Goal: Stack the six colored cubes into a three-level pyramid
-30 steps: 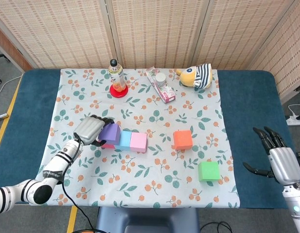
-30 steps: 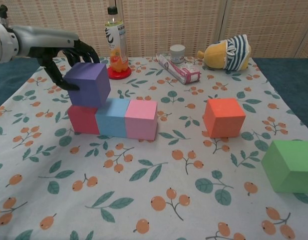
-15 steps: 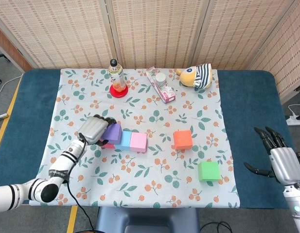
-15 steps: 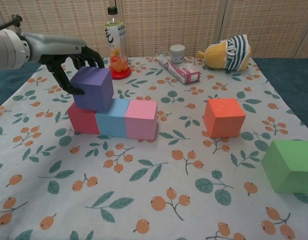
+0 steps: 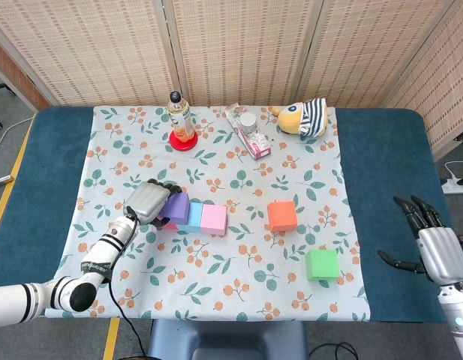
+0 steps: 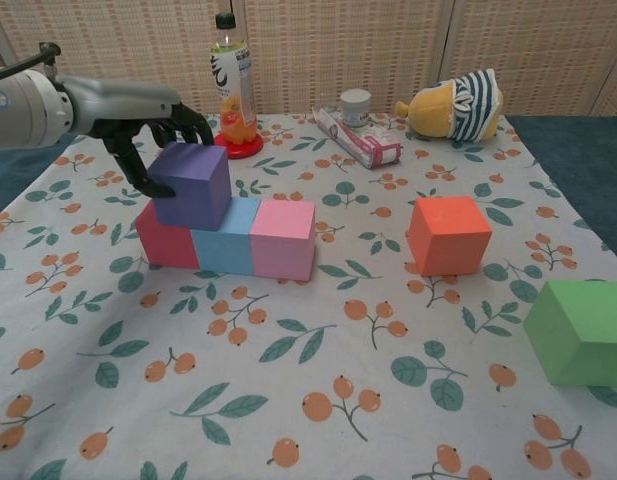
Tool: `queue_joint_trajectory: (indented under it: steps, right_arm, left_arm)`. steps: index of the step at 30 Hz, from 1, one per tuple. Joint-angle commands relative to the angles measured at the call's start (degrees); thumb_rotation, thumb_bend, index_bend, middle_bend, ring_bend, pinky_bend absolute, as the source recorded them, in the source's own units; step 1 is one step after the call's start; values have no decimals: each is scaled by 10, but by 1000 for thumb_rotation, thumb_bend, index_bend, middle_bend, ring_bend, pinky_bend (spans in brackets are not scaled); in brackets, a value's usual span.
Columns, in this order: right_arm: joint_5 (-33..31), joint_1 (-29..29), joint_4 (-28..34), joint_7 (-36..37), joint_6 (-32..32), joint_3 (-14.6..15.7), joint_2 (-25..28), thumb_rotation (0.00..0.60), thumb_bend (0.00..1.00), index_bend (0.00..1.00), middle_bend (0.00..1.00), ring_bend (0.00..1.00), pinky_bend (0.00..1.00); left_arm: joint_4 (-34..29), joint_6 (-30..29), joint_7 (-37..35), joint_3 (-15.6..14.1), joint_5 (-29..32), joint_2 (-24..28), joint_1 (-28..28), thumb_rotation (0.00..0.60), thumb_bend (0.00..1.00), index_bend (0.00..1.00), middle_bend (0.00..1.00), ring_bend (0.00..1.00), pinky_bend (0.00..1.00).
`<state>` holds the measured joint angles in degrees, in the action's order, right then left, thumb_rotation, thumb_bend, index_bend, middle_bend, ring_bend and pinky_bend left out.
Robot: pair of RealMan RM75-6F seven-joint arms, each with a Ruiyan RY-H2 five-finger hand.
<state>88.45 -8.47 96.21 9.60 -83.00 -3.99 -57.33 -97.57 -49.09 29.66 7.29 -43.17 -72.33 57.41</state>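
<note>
A row of a red cube (image 6: 163, 238), a blue cube (image 6: 224, 237) and a pink cube (image 6: 283, 239) lies on the cloth. My left hand (image 6: 148, 125) holds a purple cube (image 6: 194, 184) that sits over the seam between the red cube and the blue cube (image 5: 192, 215). In the head view the left hand (image 5: 147, 202) covers the purple cube (image 5: 177, 207) from the left. An orange cube (image 6: 448, 234) stands to the right of the row. A green cube (image 6: 583, 332) lies near the front right. My right hand (image 5: 430, 244) hangs open off the table's right edge, holding nothing.
At the back of the floral cloth (image 5: 216, 285) stand a drink bottle on a red coaster (image 6: 231, 85), a wrapped packet (image 6: 358, 138) with a small jar (image 6: 355, 104), and a striped plush toy (image 6: 456, 104). Blue table surface (image 5: 381, 165) flanks the cloth.
My left hand has carried the purple cube rightward and down, from above the red cube to the seam between red and blue. The right hand has barely moved.
</note>
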Motion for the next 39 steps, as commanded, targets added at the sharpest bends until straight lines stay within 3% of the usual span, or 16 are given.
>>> queue_joint_trajectory:
  steps: [1,16,26,39]
  right_arm:
    - [-1,0,-2,2,0,0,0,445,95,0,129,0,112]
    - [-3,0,-7,5,3,-1,-2,444,95,0,129,0,112]
    - [-3,2,-6,5,1,-2,-1,444,94,0,129,0,112]
    - [2,1,-10,15,0,-1,1,445,94,0,129,0,112]
  left_arm:
    - [-1,-2,2,-1,3,-1,2,600,337,257,366,334,243]
    - [7,-2,2,-9,12,-5,9,600,338,238,339,329,238]
    - [0,-13,8,-14,8,-7,9,600,347,132,175,203,237]
    - [-51,-49,21,-24,10,18,-5,600,349,33,42,92,247]
